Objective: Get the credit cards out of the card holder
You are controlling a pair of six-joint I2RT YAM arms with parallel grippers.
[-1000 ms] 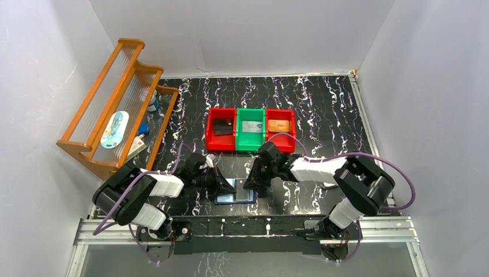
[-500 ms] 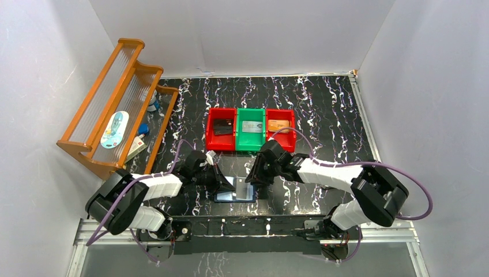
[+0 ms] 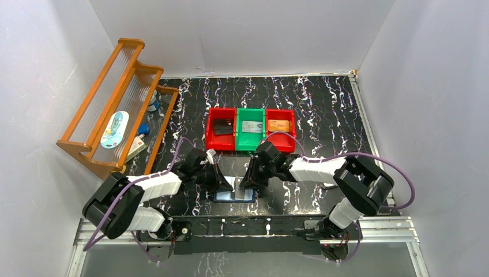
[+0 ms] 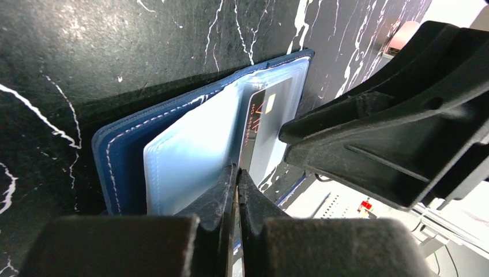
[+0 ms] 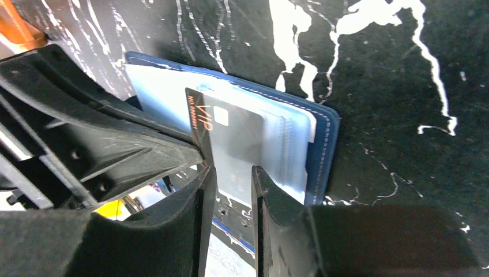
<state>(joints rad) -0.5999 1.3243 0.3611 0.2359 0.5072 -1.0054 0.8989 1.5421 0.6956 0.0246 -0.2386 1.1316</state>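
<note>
The navy card holder (image 3: 235, 196) lies open near the table's front edge, and also shows in the left wrist view (image 4: 124, 156) and the right wrist view (image 5: 323, 144). A black credit card (image 4: 262, 135) marked VIP sticks partly out of its pale sleeves; the right wrist view shows it too (image 5: 230, 135). My left gripper (image 4: 237, 173) is shut, pinching a clear sleeve at the holder's left side (image 3: 226, 186). My right gripper (image 5: 230, 173) is narrowly open just over the card's free end (image 3: 245, 183), with nothing seen clamped between its fingers.
Three bins stand behind: a red bin (image 3: 221, 145) with a dark card, a green bin (image 3: 250, 148) with a silver-grey card, and a red bin (image 3: 281, 138) with an orange card. A wooden rack (image 3: 115, 124) stands at the left. The two grippers are close together.
The right gripper has opened slightly wider over the holder. The left gripper stays shut on the sleeve; its arm shifted a little.
</note>
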